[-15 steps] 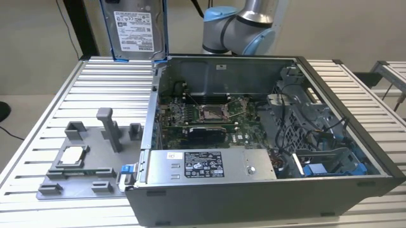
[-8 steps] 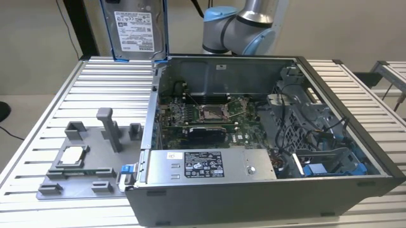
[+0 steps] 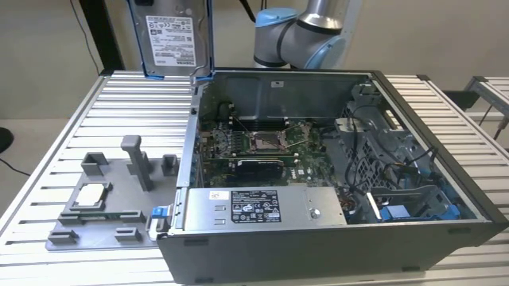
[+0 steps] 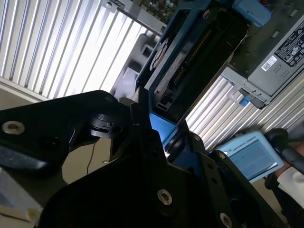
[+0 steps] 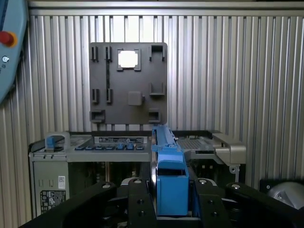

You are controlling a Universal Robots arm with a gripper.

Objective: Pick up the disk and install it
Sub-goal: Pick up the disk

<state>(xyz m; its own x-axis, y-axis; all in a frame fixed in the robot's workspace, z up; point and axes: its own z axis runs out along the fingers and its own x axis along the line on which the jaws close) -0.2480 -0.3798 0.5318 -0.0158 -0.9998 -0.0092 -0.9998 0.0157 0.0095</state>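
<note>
One disk (image 3: 171, 36), clamped in the gripper (image 5: 172, 190), hangs upright, long axis vertical; one open computer case (image 3: 318, 250) sits below the gripper.

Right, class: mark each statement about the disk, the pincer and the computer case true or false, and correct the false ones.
1. The pincer holds the disk up off the table. True.
2. The computer case has its side panel on. False: it is open, with the motherboard showing.
3. A square silver chip sits on the grey fixture tray. True.
4. The disk is clipped in something red. False: its carrier frame is blue.
</note>
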